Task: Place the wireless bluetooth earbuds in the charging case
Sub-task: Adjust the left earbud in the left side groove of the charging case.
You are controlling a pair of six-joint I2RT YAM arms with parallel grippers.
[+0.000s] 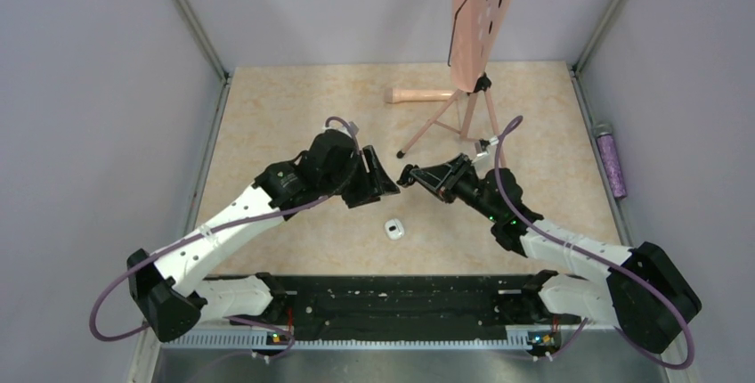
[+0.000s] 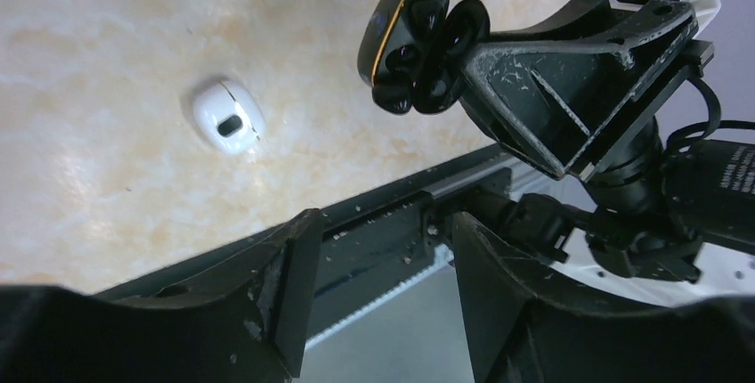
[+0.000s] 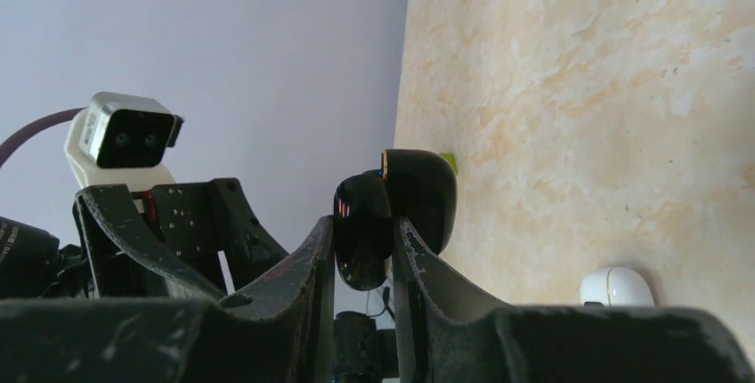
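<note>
1. Right end effector (image 3: 363, 232) is pinching the open charging case (image 2: 405, 40), presenting its pockets.
2. Left end effector (image 2: 383, 232) is hovering spread, empty, at its 9 o'clock, probably for loading.
3. Earbuds: cannot tell whether they are sitting inside.

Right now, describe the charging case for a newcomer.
Over the beige marbled tabletop, find the right arm's pincer above its middle. It pinches a glossy black clamshell case, hinged open. Its gold rim and raised position separate it from the small white oval pod on the table.
</note>
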